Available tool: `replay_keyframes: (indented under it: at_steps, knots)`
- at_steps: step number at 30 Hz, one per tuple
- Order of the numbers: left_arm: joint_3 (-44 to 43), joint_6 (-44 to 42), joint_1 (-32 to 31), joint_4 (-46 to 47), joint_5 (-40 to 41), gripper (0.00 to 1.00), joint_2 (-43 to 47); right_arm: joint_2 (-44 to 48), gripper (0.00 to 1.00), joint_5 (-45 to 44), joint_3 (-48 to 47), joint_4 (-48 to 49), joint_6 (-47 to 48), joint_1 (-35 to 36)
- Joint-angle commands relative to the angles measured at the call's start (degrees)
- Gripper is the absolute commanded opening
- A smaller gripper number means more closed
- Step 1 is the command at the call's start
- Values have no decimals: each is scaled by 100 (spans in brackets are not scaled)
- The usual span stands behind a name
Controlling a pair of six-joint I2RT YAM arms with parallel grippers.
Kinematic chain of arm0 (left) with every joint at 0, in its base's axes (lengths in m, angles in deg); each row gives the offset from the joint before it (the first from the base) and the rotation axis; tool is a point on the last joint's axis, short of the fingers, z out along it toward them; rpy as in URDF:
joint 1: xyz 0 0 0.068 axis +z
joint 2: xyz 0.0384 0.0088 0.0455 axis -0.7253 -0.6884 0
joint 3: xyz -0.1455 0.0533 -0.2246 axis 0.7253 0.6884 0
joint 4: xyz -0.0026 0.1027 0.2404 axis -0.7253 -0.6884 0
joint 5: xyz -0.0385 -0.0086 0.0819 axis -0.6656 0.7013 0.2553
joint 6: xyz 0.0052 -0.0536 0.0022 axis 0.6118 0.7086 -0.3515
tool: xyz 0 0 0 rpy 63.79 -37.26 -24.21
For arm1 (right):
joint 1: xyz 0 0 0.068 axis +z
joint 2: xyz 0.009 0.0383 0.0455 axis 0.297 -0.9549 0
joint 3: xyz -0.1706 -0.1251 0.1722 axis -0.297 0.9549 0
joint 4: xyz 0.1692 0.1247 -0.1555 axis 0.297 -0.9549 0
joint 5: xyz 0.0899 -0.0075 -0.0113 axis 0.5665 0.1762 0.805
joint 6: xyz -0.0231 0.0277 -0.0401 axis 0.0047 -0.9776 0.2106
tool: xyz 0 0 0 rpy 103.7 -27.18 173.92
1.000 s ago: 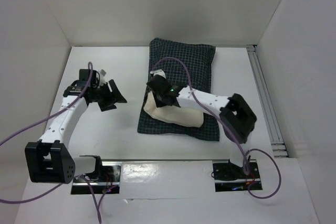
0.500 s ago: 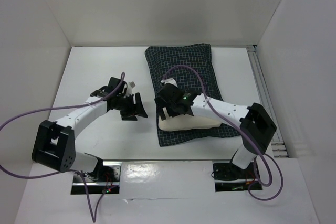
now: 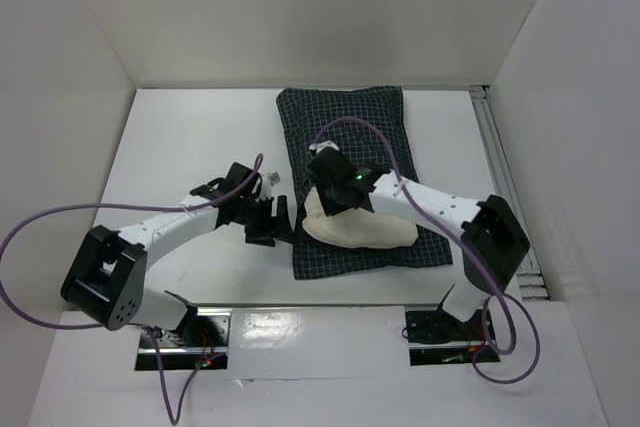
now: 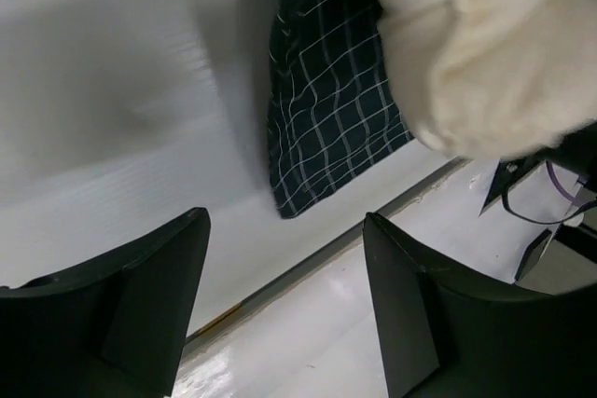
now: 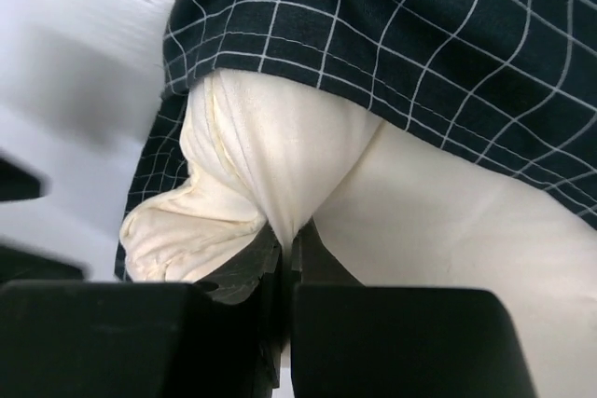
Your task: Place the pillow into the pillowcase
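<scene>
The cream pillow (image 3: pixel 360 232) lies on the near half of the navy checked pillowcase (image 3: pixel 350 127), partly inside it. My right gripper (image 3: pixel 328 197) is shut on a pinched fold of the pillow (image 5: pixel 280 165) at its left end; the pillowcase hem (image 5: pixel 392 53) shows just beyond the fold. My left gripper (image 3: pixel 272 221) is open and empty just left of the pillowcase's near left corner (image 4: pixel 317 118), low over the table; the pillow (image 4: pixel 485 44) shows at the upper right of the left wrist view. The bear print and tag are hidden.
White walls enclose the table (image 3: pixel 180 137) at the back and both sides. A metal rail (image 3: pixel 505 187) runs along the right edge. The arm bases and purple cables (image 3: pixel 40 237) sit at the near edge.
My left gripper has moved right, toward the pillowcase's near left corner. My right gripper has shifted slightly back with the pillow fold; the pillowcase has rotated and slid since a second ago.
</scene>
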Motion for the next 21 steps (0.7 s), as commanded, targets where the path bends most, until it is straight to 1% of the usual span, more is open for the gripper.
replay_keyframes:
  at_steps: [1,4,6,8,12,13,14,15,16,18,19,20,21]
  knots:
    - [-21,212,-305,526,-184,80,-174,953,0,725,-157,-225,315,-233]
    - [32,467,-465,1279,-385,82,-298,1139,0,1041,-210,-400,368,-305]
    - [32,468,-527,1519,-447,82,-412,1201,0,1094,-210,-401,368,-366]
    - [32,608,-527,1668,-246,82,-622,1201,0,1147,-271,-488,421,-419]
    - [-20,661,-597,2030,-245,82,-1052,1201,0,1147,-271,-489,421,-419]
    - [-90,661,-649,2091,-245,75,-1132,1201,0,1147,-271,-428,421,-419]
    - [-91,835,-650,2152,-323,62,-1185,1201,0,1147,-271,-427,421,-419]
    - [-91,924,-650,2240,-324,28,-1186,1201,0,1147,-271,-427,421,-419]
    - [-91,1012,-650,2241,-324,0,-1186,1201,0,1087,-210,-367,421,-419]
    - [-39,1118,-650,2293,-429,0,-1002,1079,0,946,-210,-366,421,-419]
    - [101,1214,-650,2372,-482,0,-645,1078,0,702,-262,-270,491,-480]
    - [207,1284,-650,2686,-569,0,-423,895,0,577,-341,-269,491,-533]
    - [286,1459,-650,2767,-736,0,-186,789,0,463,-463,-217,691,-533]
